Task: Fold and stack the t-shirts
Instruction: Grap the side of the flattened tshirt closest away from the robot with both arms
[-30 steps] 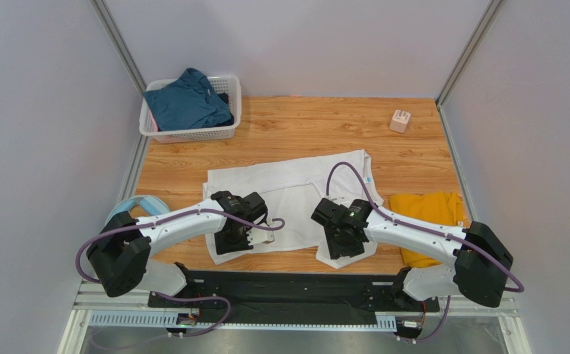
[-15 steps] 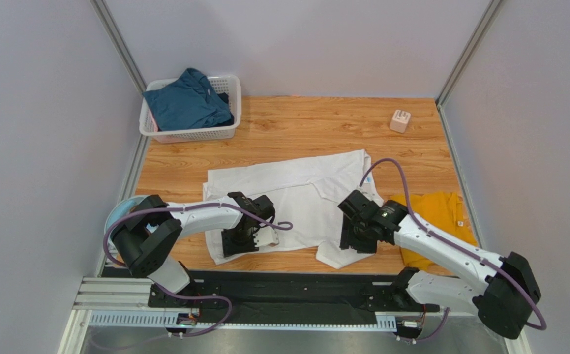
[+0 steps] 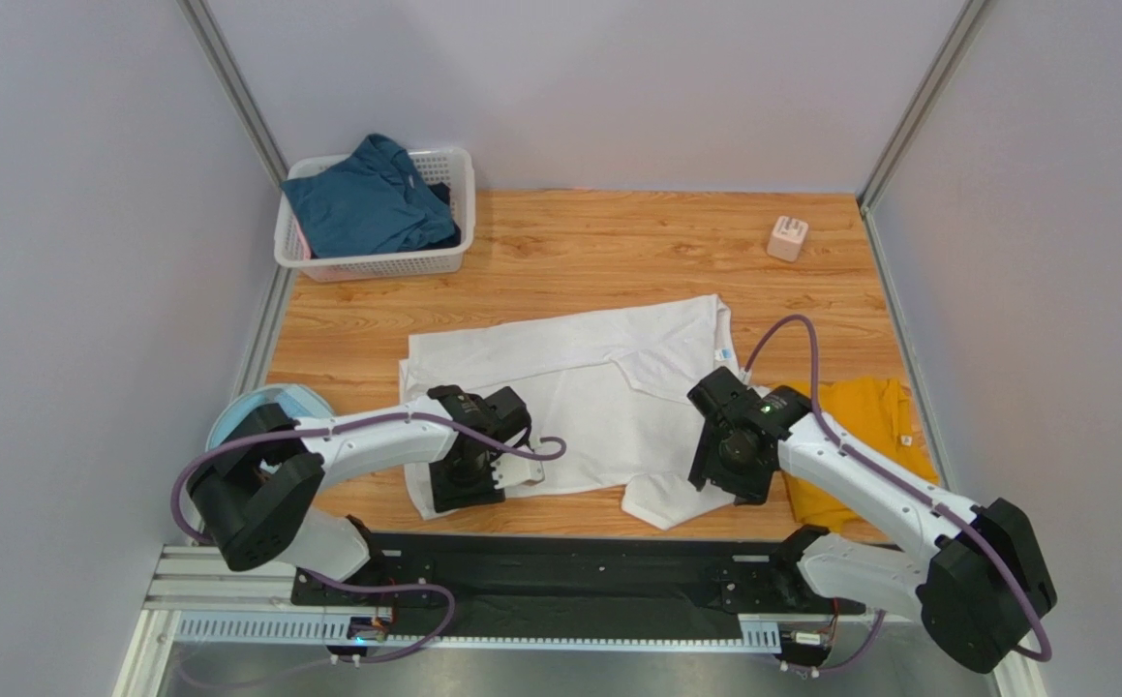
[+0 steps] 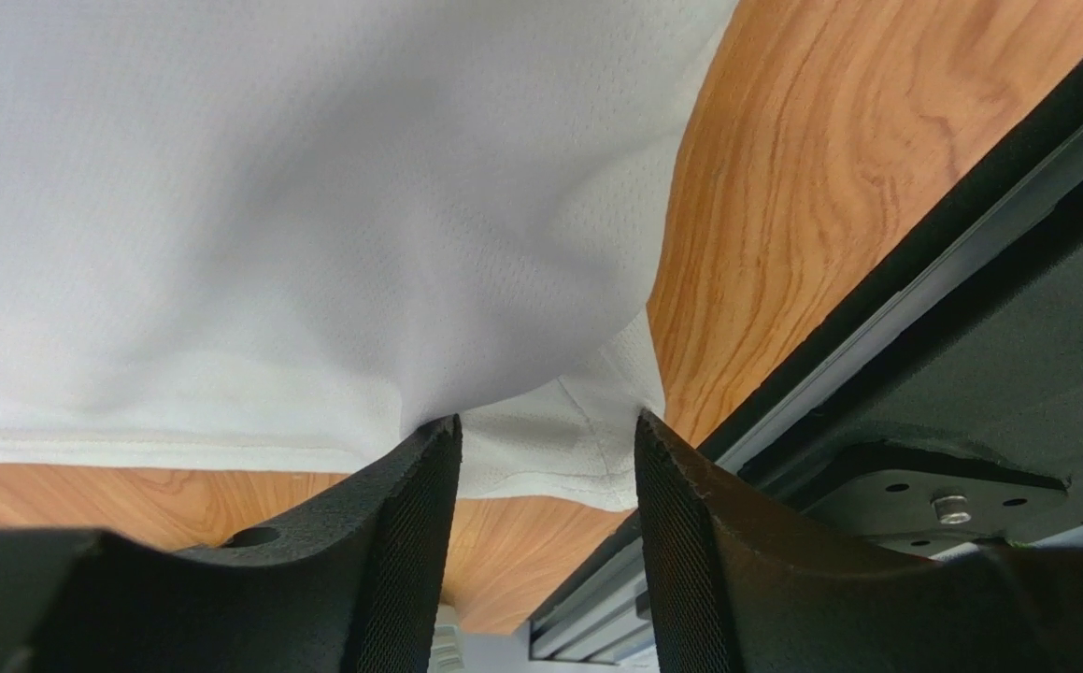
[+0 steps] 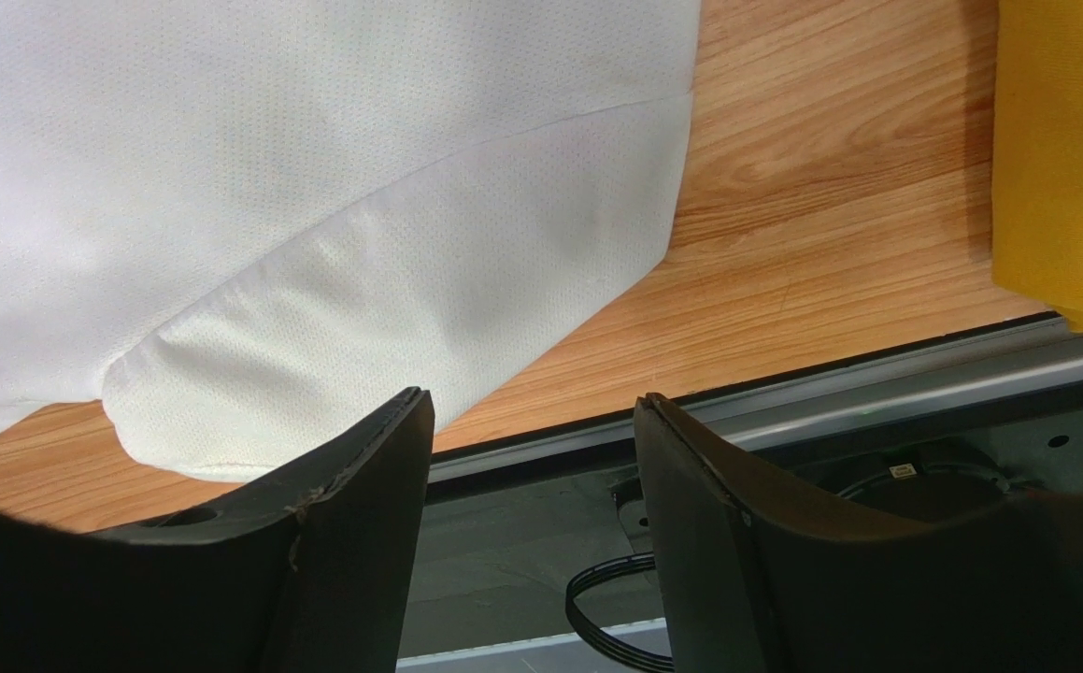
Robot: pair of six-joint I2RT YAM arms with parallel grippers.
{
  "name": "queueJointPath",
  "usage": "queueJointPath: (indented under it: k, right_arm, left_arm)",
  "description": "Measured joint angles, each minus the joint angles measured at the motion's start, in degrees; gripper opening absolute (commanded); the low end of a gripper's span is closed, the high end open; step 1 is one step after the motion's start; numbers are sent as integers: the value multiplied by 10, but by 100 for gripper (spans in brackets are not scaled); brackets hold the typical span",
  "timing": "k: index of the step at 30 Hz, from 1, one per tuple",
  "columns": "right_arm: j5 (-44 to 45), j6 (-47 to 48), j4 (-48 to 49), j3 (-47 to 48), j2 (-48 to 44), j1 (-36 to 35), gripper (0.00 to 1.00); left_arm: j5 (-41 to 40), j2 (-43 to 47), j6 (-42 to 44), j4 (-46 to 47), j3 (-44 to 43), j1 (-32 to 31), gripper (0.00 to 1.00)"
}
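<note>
The white t-shirt [image 3: 581, 385] lies spread on the wooden table's middle. My left gripper [image 3: 465, 474] is at its near left corner. In the left wrist view the gripper [image 4: 547, 428] is open, with the shirt's hem [image 4: 533, 442] just at the fingertips. My right gripper [image 3: 727, 462] is over the shirt's near right sleeve; it [image 5: 533, 400] is open and empty, with the sleeve [image 5: 364, 323] beyond its tips. The mustard-yellow t-shirt [image 3: 850, 429] lies folded to the right and shows in the right wrist view [image 5: 1066, 140]. The dark teal t-shirt [image 3: 370, 204] is in the basket.
A white lattice basket [image 3: 377, 265] stands at the back left. A small pale cube [image 3: 788, 237] sits at the back right. A pale-blue curved object [image 3: 254, 414] lies at the left edge. A black rail [image 3: 567, 559] runs along the near edge.
My right gripper has moved right and a little farther along the shirt's right side. The left gripper has stayed at the near left corner, with its arm shifting slightly.
</note>
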State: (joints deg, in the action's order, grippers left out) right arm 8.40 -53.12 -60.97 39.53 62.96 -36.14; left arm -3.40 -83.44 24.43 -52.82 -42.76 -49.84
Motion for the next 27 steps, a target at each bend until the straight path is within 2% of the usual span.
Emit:
queueJointPath:
  k: [4, 10, 13, 14, 16, 27]
  right_arm:
    - [-12, 6, 8, -2, 9, 3, 59]
    - [-45, 16, 33, -15, 31, 3, 59]
    - [-51, 19, 38, -22, 35, 3, 59]
    - [-54, 19, 39, -23, 36, 3, 59]
    - [-58, 20, 45, -24, 40, 3, 59]
    - [-92, 19, 88, -56, 72, 3, 51]
  left_arm:
    - [-1, 20, 2, 7, 4, 0, 49]
    - [-8, -24, 2, 18, 5, 0, 39]
    - [-10, -31, 5, 14, 1, 1, 26]
    - [-12, -33, 6, 13, 0, 2, 12]
    - [-18, -40, 7, 11, -4, 4, 0]
    - [-22, -28, 15, 20, -7, 24, 0]
